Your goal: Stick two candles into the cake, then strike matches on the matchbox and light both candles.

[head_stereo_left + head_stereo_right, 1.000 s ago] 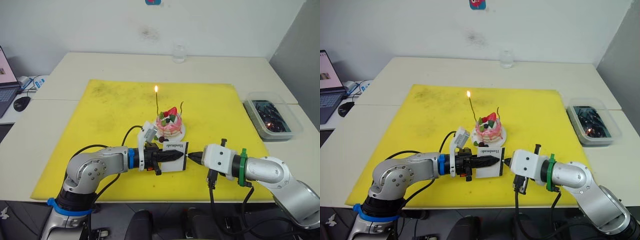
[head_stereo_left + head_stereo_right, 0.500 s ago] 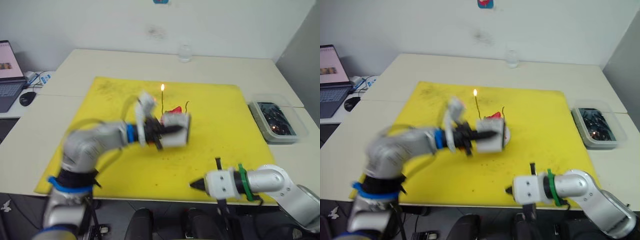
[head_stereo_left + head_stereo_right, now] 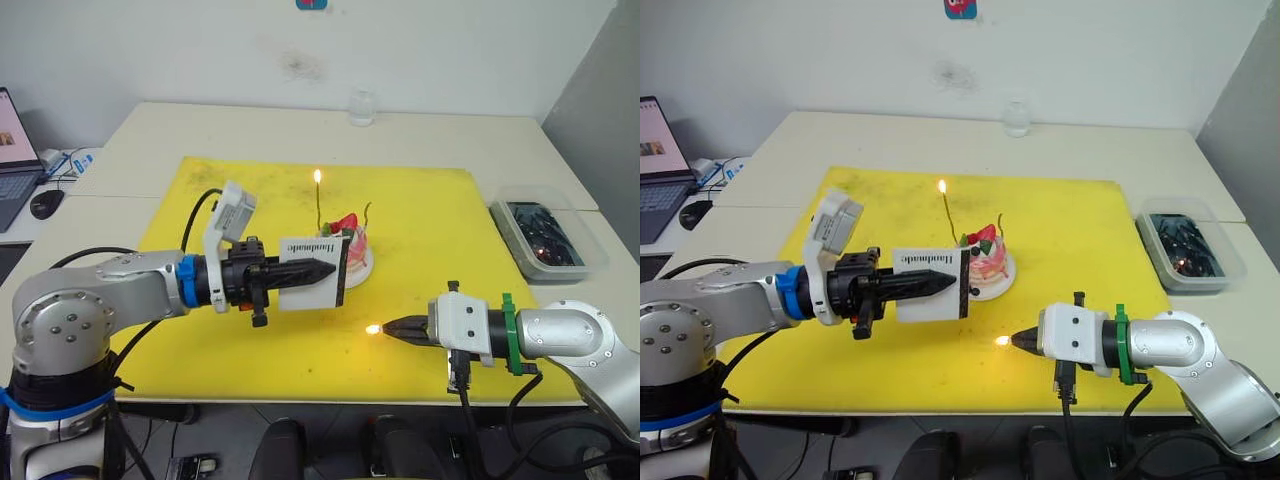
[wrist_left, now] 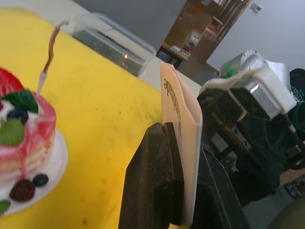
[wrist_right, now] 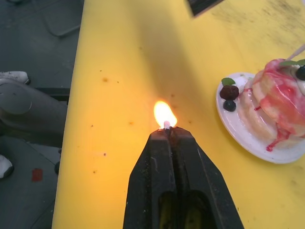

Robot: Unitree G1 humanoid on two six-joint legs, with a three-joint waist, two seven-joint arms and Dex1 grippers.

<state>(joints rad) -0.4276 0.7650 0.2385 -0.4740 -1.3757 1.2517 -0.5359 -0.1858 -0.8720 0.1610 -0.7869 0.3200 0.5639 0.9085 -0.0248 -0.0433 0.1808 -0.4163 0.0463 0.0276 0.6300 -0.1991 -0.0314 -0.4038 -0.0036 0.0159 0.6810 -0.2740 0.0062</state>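
The right end effector [image 5: 167,131] is clenched on a burning match [image 5: 166,125], light and brittle (only its tip shows), low over the mat [image 3: 420,210]. The left end effector [image 3: 322,268] grips the stiff matchbox [image 3: 312,271] just before the cake [image 3: 348,243]. One candle [image 3: 318,200] burns; the other candle [image 3: 366,216] is unlit.

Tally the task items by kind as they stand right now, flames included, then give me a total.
Candles in the cake: 2, one lit, one unlit
Burning match in the right gripper: 1
Matchbox in the left gripper: 1
Flames: 2
Total items: 6
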